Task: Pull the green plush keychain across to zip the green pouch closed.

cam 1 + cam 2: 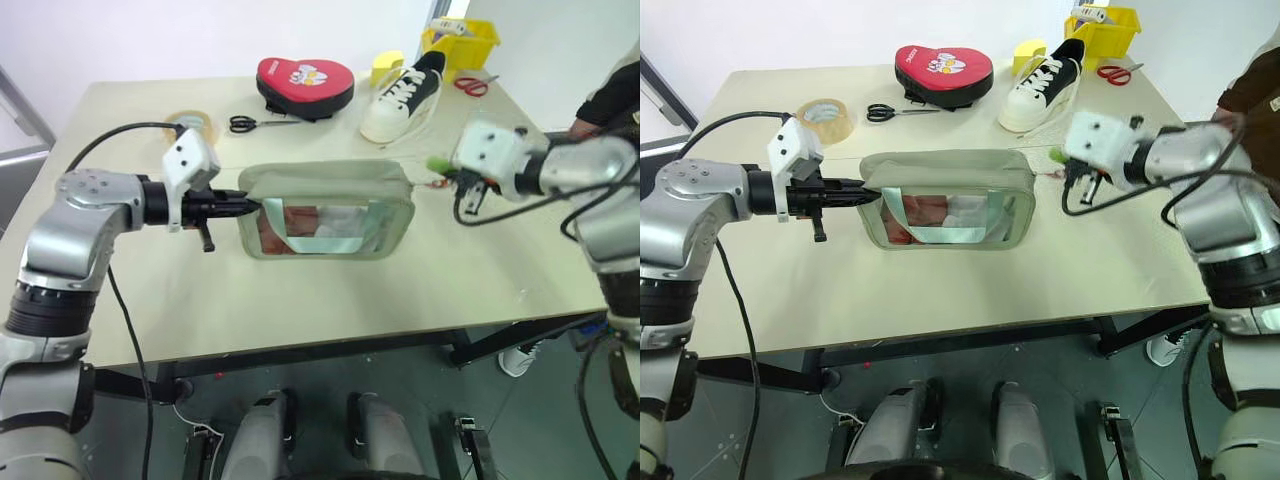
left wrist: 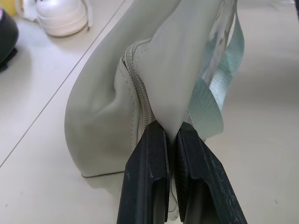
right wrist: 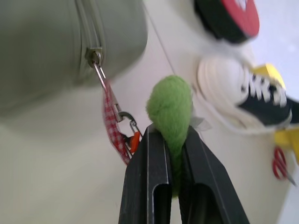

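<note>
Green plush keychain point(image 3: 169, 109), soft and squashy, sits pinched in the closed right gripper point(image 3: 176, 135). Left gripper point(image 2: 172, 135) clamps the limp green pouch point(image 1: 330, 210) at its end seam, a firm anchor.

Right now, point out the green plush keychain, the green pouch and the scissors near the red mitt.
green plush keychain point(image 3: 169, 108), right wrist view, fuzzy middle.
green pouch point(image 1: 325, 176), left eye view, top panel.
scissors point(image 1: 243, 124), left eye view, black handles.

The pale sage-green rectangular cloth pouch point(image 1: 327, 212) is smooth and matt, with a glossy clear plastic window and a woven ribbon strap. The lime-green fuzzy plush keychain ball point(image 3: 170, 108) is joined to a shiny metal clip, at three o'clock of the pouch. The smooth matt beige tabletop point(image 1: 300, 300) shows faint sheen
</note>
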Tool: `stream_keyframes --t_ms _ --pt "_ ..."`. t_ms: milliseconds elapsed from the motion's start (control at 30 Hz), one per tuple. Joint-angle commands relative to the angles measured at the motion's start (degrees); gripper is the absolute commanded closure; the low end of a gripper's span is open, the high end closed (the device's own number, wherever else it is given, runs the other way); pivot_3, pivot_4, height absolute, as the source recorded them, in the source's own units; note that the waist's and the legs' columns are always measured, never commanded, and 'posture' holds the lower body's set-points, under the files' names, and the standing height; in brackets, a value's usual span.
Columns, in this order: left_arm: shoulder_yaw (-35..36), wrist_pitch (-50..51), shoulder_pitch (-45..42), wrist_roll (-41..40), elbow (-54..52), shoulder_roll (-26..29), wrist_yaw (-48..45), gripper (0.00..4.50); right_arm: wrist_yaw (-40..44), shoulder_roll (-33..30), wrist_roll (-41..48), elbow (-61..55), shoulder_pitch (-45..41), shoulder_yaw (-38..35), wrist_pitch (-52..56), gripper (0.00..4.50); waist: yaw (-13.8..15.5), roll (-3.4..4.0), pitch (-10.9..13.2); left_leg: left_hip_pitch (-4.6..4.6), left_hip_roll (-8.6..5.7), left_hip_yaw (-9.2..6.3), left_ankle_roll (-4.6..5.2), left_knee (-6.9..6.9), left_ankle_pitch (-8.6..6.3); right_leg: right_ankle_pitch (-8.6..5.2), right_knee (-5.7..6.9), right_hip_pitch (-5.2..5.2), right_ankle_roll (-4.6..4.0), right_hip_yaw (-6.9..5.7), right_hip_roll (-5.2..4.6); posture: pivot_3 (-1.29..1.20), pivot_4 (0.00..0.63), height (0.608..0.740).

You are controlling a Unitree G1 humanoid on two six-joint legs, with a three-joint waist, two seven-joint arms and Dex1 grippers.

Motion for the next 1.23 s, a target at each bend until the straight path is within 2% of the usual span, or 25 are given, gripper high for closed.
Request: stream_keyframes --t_ms 33,100,167,267,367,567,667,733,867,900,1067,1233 --pt "-0.06 -0.20 -0.70 0.35 0.22 0.50 -0.32 4.50 -5.60 1.24 -2.44 0.34 3.90 -2.42 -0.33 4.43 0.00 0.00 0.00 0.00 0.00 0.00 0.00 0.00 0.00 0.00 0.00 0.00 0.00 0.00 0.00 0.00 0.150 0.740" --pt "-0.26 -0.17 -1.01 0.37 0.45 0.56 -0.39 4.50 -7.50 6.17 0.06 -0.17 8.91 -2.46 1.29 4.43 0.03 -0.07 -0.04 0.01 0.01 0.00 0.10 0.02 0.06 0.00 0.00 0.02 0.00 0.00 0.01 0.00 0.150 0.740" --pt "-0.58 -0.12 -1.24 0.44 0.52 0.53 -0.41 4.50 -10.35 13.97 3.51 0.35 12.26 -3.31 4.28 4.43 0.00 -0.14 -0.09 0.05 0.04 -0.01 0.11 0.02 0.07 0.00 0.00 0.10 0.00 0.00 0.04 0.00 0.150 0.740" --pt "-0.79 0.04 -1.38 0.44 0.35 0.40 -0.25 4.50 -13.58 20.63 4.68 1.82 12.97 -4.44 6.70 4.43 -0.14 -0.08 -0.08 0.08 0.05 -0.03 0.13 0.07 0.07 0.00 0.02 0.15 0.01 -0.01 0.06 0.00 0.150 0.740" --pt "-0.74 0.26 -1.43 0.31 0.11 0.38 -0.12 4.50 -14.52 22.37 4.48 3.14 13.33 -4.23 7.50 4.43 -0.10 -0.09 -0.09 0.08 0.04 -0.03 0.16 0.10 0.06 0.01 0.02 0.17 0.01 -0.02 0.08 0.00 0.150 0.740" --pt "-0.38 0.70 -0.69 0.04 -0.88 0.30 0.51 4.50 -13.87 21.89 6.34 3.43 13.25 -5.82 8.84 4.43 -0.11 -0.09 -0.09 0.15 0.04 -0.03 0.16 0.09 0.05 0.00 0.01 0.24 0.01 -0.03 0.09 0.00 0.150 0.740" --pt "1.20 0.81 -1.52 -0.68 0.34 0.19 1.14 3.41 -9.56 16.82 10.88 -1.07 8.73 -11.17 13.40 3.38 0.04 0.03 0.00 0.15 0.04 -0.03 0.17 0.10 0.05 0.00 0.01 0.25 0.01 -0.03 0.09 0.00 0.150 0.740" --pt "1.70 0.76 -2.47 -1.03 1.63 0.91 0.40 2.47 -5.86 11.96 12.90 -3.66 5.88 -13.01 15.68 2.49 0.15 0.07 0.03 0.05 0.03 -0.03 0.19 0.17 0.04 0.00 0.01 0.18 0.01 -0.04 0.08 0.00 0.150 0.740" --pt "2.56 0.09 -4.58 -1.28 4.70 2.60 -1.42 0.32 1.37 2.55 16.87 -6.86 1.69 -14.66 19.05 0.27 0.06 0.07 0.04 0.00 0.05 -0.02 0.22 0.14 0.03 0.00 0.00 0.07 0.02 -0.05 0.10 0.00 0.150 0.740" --pt "2.86 -0.01 -5.41 -1.33 5.67 3.11 -1.92 0.03 3.52 0.58 18.39 -7.78 1.08 -15.00 20.33 0.02 0.03 0.05 0.03 0.01 0.06 -0.02 0.22 0.12 0.03 0.00 0.00 0.07 0.02 -0.06 0.11 0.00 0.150 0.740" --pt "3.81 -0.44 -9.42 -0.56 11.15 5.97 -3.82 0.03 11.85 -5.59 27.02 -13.96 1.20 -17.70 26.18 0.02 -0.15 0.06 0.04 0.01 0.10 -0.01 0.22 0.13 0.01 -0.01 -0.05 0.09 0.01 -0.06 0.10 0.00 0.150 0.740" --pt "4.09 -2.77 -11.33 0.18 15.41 8.23 -5.96 0.03 10.31 -6.37 31.42 -17.92 0.77 -20.36 29.83 0.02 -0.11 0.08 0.05 -0.03 0.10 0.00 0.17 0.11 -0.03 -0.01 -0.05 0.02 0.01 -0.03 0.07 0.00 0.150 0.740"
